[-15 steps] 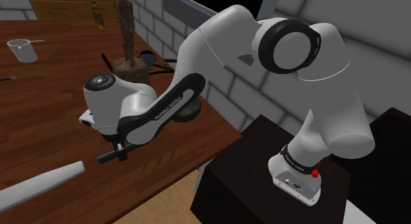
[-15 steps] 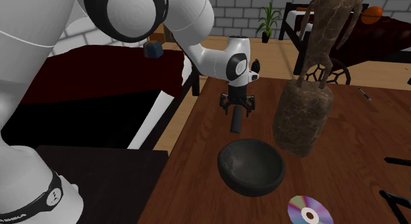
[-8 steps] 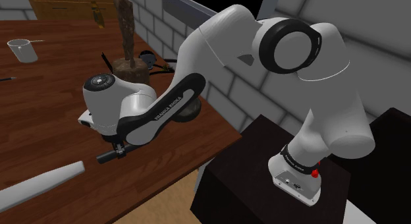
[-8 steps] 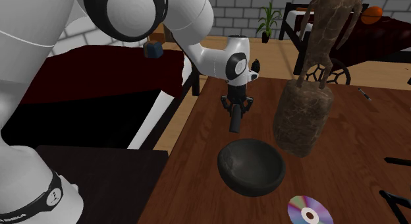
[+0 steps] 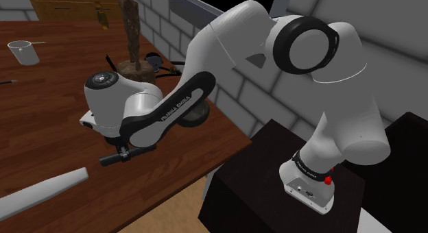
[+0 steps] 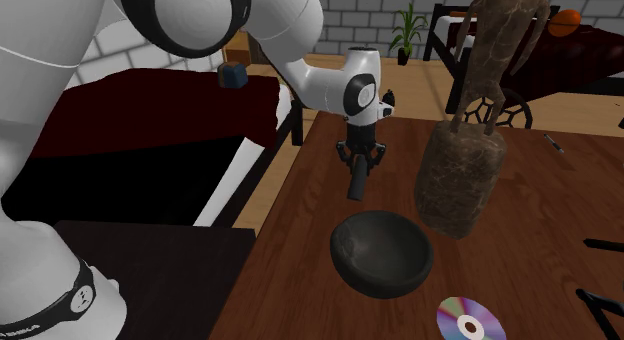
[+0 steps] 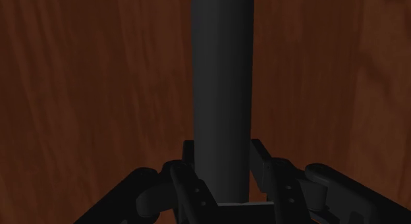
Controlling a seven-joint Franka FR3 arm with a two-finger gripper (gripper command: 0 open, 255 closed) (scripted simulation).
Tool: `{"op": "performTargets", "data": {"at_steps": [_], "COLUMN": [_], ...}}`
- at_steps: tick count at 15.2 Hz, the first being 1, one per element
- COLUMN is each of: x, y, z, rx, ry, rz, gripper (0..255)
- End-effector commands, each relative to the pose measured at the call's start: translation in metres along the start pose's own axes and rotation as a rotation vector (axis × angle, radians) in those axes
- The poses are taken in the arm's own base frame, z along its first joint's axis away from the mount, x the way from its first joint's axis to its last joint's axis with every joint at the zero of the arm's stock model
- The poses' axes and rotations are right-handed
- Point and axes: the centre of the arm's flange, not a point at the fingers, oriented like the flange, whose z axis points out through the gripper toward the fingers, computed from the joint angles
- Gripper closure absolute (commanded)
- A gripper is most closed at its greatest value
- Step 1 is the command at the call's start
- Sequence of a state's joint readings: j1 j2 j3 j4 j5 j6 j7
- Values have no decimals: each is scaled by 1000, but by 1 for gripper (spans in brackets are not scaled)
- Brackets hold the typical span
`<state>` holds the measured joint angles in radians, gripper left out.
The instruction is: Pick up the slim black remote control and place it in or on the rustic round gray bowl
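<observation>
Black fingers (image 7: 263, 167) are clasping one end of the slim dark remote (image 7: 222, 91), remote is reaching out over the brown wooden tabletop (image 7: 85, 91), its free end is pointing toward the dark round bowl (image 6: 382, 253) nearby, bowl is sitting beside a brown carved figure (image 6: 462, 178).

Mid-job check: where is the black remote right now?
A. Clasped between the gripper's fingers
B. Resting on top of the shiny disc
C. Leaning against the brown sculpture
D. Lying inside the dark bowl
A: in the wrist view the remote sits clasped between the two fingers of the gripper, and in the second exterior view the bowl has nothing in it.
</observation>
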<state>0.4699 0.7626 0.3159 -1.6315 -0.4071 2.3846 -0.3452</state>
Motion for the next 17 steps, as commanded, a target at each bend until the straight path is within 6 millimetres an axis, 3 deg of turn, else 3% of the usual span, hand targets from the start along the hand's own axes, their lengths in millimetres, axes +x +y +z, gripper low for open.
{"op": "performTargets", "data": {"at_steps": [1,17], "x": [-1,0], "y": [1,8], "z": [-11,-95], "rx": [0,0], "ry": [0,0], "rz": [0,0], "gripper": [255,255]}}
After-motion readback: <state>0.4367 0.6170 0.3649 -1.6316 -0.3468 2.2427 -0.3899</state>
